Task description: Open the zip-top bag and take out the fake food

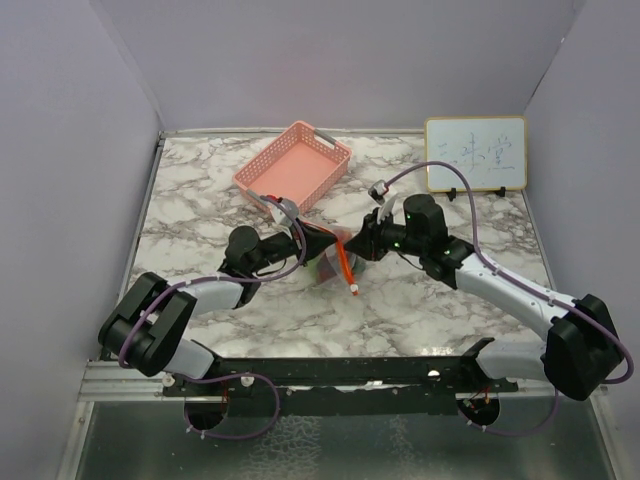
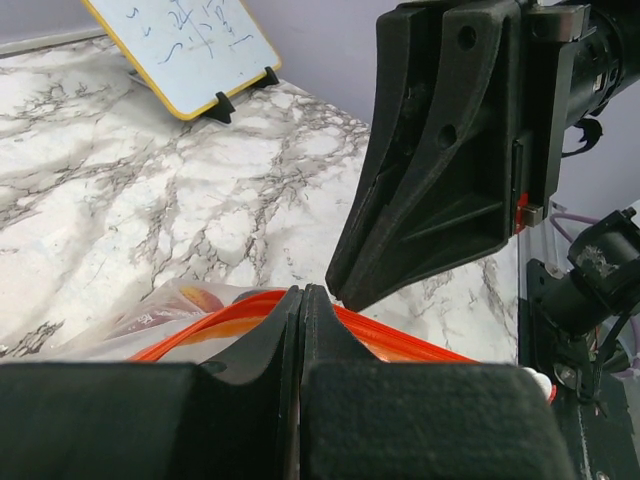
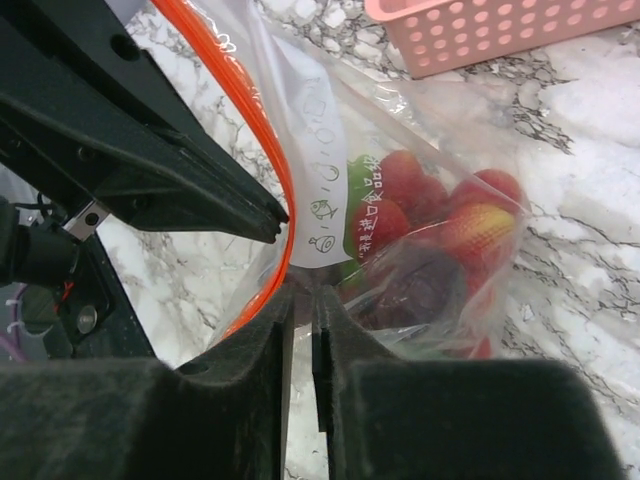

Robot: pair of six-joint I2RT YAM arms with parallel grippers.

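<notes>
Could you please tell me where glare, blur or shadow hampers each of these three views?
Top external: even light, but the zip-top bag is small and partly hidden. Left wrist: the left pincer is a dark, featureless mass. Right wrist: sheen on crinkled plastic veils the fake food.

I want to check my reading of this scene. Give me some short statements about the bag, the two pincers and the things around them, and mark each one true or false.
1. The left pincer and the right pincer are both shut on the mouth of the zip-top bag. True.
2. The fake food lies in the pink basket. False: it is inside the bag.
3. The whiteboard stands at the far right of the table. True.
4. The zip strip is blue. False: it is red-orange.
</notes>
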